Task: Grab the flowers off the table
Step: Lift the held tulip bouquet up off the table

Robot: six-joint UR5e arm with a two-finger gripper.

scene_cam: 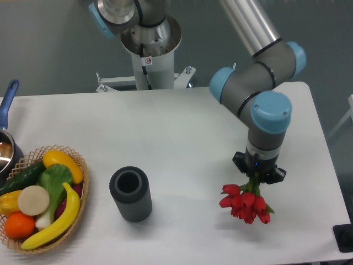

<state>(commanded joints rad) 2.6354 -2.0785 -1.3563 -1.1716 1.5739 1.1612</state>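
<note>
1. You are working near the table's (pixel 182 127) right edge, toward its front right corner, where the gripper (pixel 258 178) is pointing straight down over the flowers (pixel 245 203).
2. The red blooms are fanning out just below and in front of the gripper body, and a short piece of green stem is showing right under it, so the fingers appear to be pinching the stems. The fingertips themselves are hiding behind the gripper body, so treat the grasp as likely, not proven.
3. Whether the bunch is resting on the table or hanging just clear of it cannot be told from this view; the blooms are lying close to the surface either way.
4. If you are lifting, be raising straight up and slowly. The heads are sitting off to one side of the grasp, so the bunch is probably going to swing or droop.
5. Be watching for the stems sliding through the fingers as the weight comes on.
6. The dark cylinder (pixel 130 194) near the front edge and the wicker basket (pixel 83 190) at the front left corner are standing well apart from you, so they are not crowding the lift.
</note>
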